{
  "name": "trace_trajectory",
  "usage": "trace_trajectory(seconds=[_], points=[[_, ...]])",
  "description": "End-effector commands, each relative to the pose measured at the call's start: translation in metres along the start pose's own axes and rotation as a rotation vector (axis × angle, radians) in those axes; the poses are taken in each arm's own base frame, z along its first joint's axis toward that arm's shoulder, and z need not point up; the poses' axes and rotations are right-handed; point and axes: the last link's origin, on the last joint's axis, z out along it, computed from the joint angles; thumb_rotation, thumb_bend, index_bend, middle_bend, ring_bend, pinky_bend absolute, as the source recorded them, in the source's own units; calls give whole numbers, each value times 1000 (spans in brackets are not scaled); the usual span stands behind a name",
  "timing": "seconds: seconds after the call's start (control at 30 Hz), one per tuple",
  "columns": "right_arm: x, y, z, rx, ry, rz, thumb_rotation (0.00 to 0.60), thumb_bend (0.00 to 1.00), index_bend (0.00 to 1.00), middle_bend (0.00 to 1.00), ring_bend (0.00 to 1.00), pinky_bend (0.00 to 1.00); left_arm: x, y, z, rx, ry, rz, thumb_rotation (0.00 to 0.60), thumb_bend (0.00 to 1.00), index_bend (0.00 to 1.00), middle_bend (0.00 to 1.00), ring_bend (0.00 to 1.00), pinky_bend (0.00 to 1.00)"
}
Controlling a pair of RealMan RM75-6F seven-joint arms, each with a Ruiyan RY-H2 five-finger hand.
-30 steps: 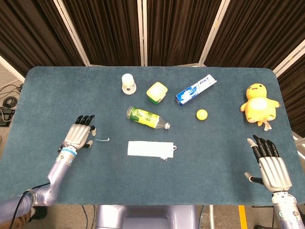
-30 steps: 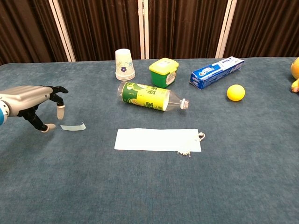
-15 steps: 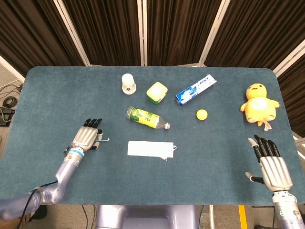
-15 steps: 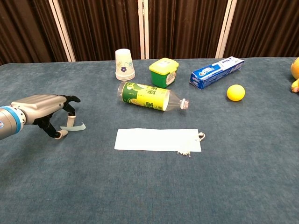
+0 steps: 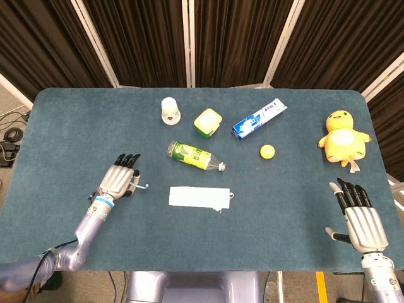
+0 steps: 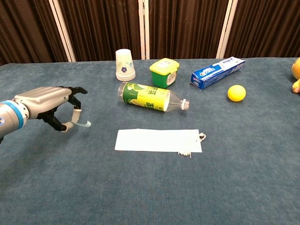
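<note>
Chest view shows the left hand [image 6: 51, 105] pinching a small pale strip [image 6: 82, 123] at its fingertips, just off the table [image 6: 150, 187], so the pickup looks done; right hand [image 5: 360, 218] hovers open above the table, holding nothing.

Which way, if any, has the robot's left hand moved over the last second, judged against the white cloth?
Yes. The left hand has moved rightward toward the white cloth, now pinching the small pale strip off the table.
</note>
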Motion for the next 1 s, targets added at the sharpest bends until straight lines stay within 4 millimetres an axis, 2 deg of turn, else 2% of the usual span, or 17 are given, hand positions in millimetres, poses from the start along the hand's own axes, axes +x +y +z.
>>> trace_trajectory(seconds=[0.03,0.13,0.2,0.4,0.57,1.0], points=[[0,0,0,-1,0,-1,600,0,92,0,0,0,12,12,1,-53,47,-11,600,473,636,0,0,0],[-1,1,0,-4,-1,-2,600,0,93,0,0,0,21,25,6,-95,65,-24,600,473,636,0,0,0],[-2,2,1,-9,-5,-6,600,0,93,0,0,0,29,43,16,-158,67,20,600,473,635,0,0,0],[-2,4,2,-20,-3,-10,600,0,93,0,0,0,35,79,33,-257,76,125,600,472,635,0,0,0],[-2,7,3,-32,-3,-12,600,0,93,0,0,0,30,105,42,-326,91,214,600,472,638,0,0,0],[-2,12,5,-52,-3,-12,600,0,93,0,0,0,9,145,59,-373,76,290,600,470,629,0,0,0]])
